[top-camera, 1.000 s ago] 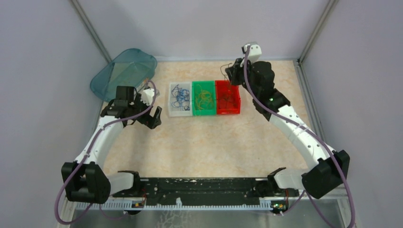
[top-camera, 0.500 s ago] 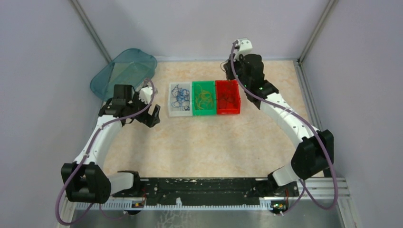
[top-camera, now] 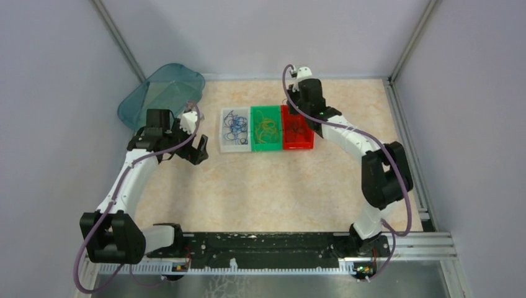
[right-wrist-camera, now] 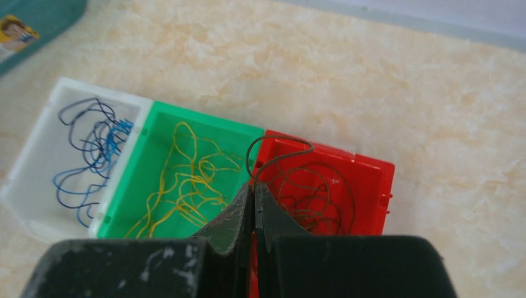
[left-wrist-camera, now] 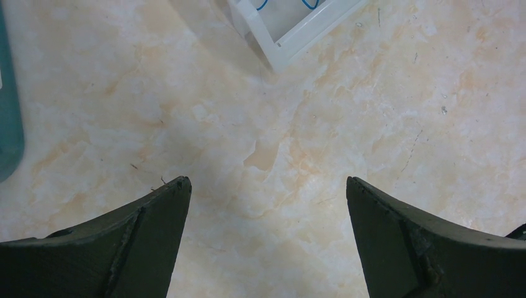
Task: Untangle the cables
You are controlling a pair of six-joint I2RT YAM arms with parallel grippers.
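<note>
Three small bins stand side by side mid-table. The white bin [top-camera: 234, 130] holds blue cables [right-wrist-camera: 93, 149], the green bin [top-camera: 266, 128] holds yellow cables [right-wrist-camera: 186, 180], the red bin [top-camera: 296, 128] holds dark brown cables [right-wrist-camera: 316, 192]. My right gripper [right-wrist-camera: 253, 186] is shut on a dark brown cable [right-wrist-camera: 273, 155] that curls up from its tips, above the red bin's far-left corner. In the top view it [top-camera: 296, 102] hovers at the red bin's far side. My left gripper [left-wrist-camera: 267, 186] is open and empty over bare table, left of the white bin [left-wrist-camera: 291, 37].
A teal plastic lid or tray [top-camera: 162, 93] lies at the far left corner, and its edge shows in the left wrist view [left-wrist-camera: 9, 105]. Purple walls and metal frame posts enclose the table. The arm bases sit on a black rail [top-camera: 260, 245] at the near edge.
My right arm has swung left and folded in, lowering the gripper toward the red bin. The left arm has barely moved.
</note>
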